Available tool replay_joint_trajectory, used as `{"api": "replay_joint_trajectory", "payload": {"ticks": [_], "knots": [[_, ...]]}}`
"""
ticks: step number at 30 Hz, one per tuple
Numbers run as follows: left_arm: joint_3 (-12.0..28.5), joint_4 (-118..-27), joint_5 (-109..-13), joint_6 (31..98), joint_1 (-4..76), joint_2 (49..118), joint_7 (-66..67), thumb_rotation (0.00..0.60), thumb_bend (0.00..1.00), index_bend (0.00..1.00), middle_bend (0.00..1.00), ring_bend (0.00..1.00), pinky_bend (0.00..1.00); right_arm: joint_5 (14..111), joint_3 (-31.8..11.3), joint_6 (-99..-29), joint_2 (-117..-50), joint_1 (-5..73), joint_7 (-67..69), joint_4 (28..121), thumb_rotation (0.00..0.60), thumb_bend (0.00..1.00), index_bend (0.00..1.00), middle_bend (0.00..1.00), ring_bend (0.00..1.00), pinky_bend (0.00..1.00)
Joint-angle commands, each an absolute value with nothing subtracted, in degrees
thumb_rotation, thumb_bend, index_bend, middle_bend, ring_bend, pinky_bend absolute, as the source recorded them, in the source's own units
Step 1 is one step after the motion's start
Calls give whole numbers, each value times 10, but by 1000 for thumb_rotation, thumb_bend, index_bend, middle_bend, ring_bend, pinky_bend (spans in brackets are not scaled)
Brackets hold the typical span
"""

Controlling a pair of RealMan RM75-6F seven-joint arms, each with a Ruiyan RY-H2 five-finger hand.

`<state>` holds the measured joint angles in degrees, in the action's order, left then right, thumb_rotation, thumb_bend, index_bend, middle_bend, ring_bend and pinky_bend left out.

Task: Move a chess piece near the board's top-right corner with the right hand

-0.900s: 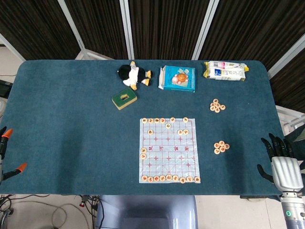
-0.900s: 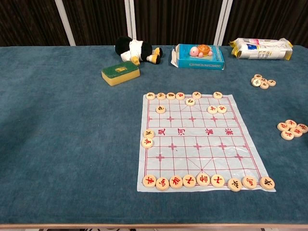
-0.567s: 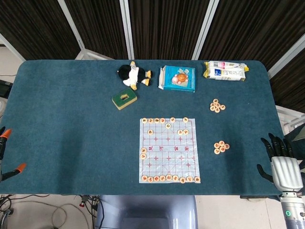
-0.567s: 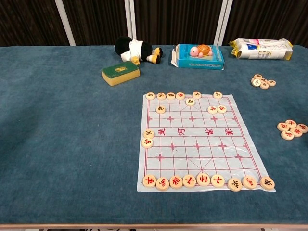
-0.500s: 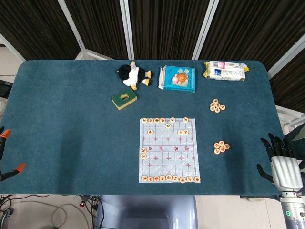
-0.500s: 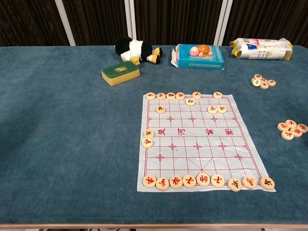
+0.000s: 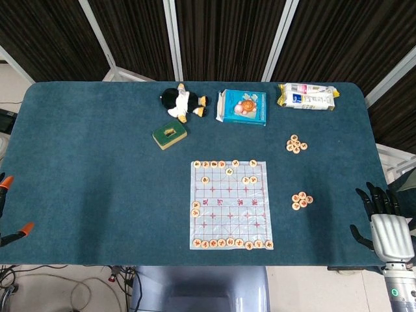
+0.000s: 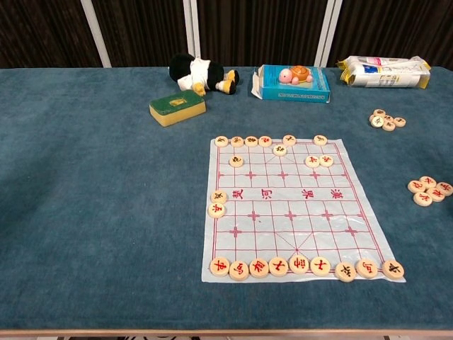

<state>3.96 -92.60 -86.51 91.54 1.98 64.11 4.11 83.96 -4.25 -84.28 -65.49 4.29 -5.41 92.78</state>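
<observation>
The right hand (image 7: 389, 227) is waiting over the worktop's (image 7: 97, 162) near right corner in the head view, fingers spread and holding nothing. Of the left hand (image 7: 8, 208) only two dark fingers with orange tips are showing at the left edge, spread wide open and holding nothing. The task is not begun: the chess piece (image 7: 253, 163) by the board's (image 7: 229, 205) top-right corner is lying untouched, well apart from the hand.

In the chest view no hand is showing. That piece (image 8: 320, 140) is sitting on the board (image 8: 297, 209). The blue box (image 8: 293, 83) is carrying a turtle toy (image 8: 296, 73) in front.
</observation>
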Motion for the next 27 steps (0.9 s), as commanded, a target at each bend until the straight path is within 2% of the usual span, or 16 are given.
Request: {"api": "replay_joint_trajectory", "payload": {"ticks": [1, 7, 12, 17, 24, 27], "knots": [[39, -926, -867, 915, 20, 641, 41, 600, 51, 22, 0, 0, 51, 833, -42, -841, -656, 42, -65, 930, 600, 374, 116, 0, 15, 42], [39, -924, -868, 913, 22, 643, 41, 600, 52, 22, 0, 0, 51, 822, -45, -835, -657, 42, -62, 947, 600, 374, 116, 0, 15, 42], [39, -925, -868, 915, 21, 645, 44, 600, 51, 22, 0, 0, 51, 811, -51, -803, -636, 59, -59, 975, 600, 374, 116, 0, 15, 42], [39, -927, -868, 915, 21, 646, 46, 600, 52, 22, 0, 0, 51, 778, -77, -748, -603, 102, -114, 1016, 600, 374, 116, 0, 15, 42], [37, -926, -870, 912, 22, 649, 53, 600, 52, 22, 0, 0, 51, 674, -111, -608, -545, 185, -158, 1091, 600, 374, 138, 0, 15, 42], [37, -925, -871, 912, 22, 650, 55, 600, 52, 22, 0, 0, 51, 619, -130, -566, -547, 227, -173, 1099, 600, 375, 159, 0, 15, 42]]}}
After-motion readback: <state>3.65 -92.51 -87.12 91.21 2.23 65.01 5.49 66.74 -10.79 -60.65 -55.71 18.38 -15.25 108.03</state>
